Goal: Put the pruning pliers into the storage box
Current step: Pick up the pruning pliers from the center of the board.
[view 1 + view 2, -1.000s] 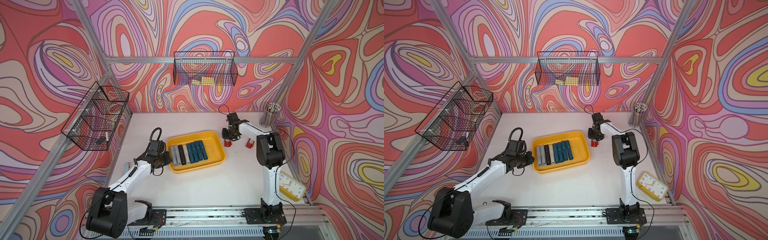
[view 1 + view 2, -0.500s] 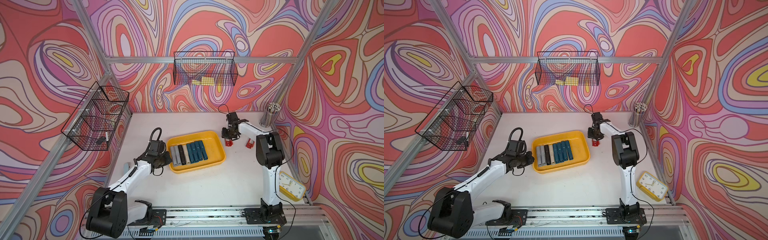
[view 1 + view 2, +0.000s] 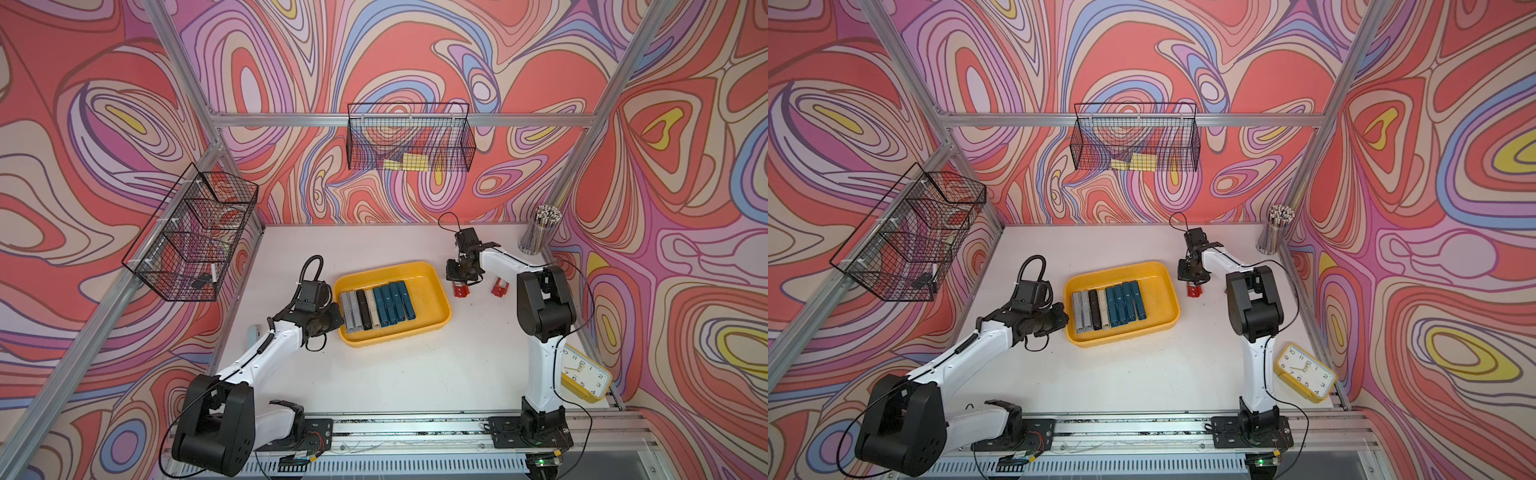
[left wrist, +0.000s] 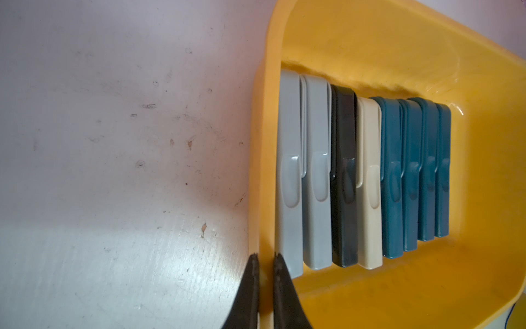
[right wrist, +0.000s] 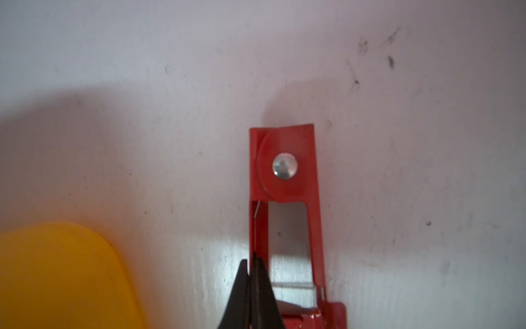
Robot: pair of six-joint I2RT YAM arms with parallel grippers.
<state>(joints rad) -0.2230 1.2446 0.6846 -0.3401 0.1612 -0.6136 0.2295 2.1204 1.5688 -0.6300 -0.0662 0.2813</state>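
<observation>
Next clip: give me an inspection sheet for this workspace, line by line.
Surface: white table, scuffed and marked.
Job's things: eight pliers lie side by side in the storage box; red pliers and second red pliers are outside it.
Clutter: yellow clock; cup of sticks.
Grippers: left gripper, jaws shut on the storage box rim; right gripper, jaws shut on the red pliers' side wall.
Cables: black cable loop at the left wrist; thinner cable at the right.
Surroundings: back wire basket, side wire basket, patterned walls.
</observation>
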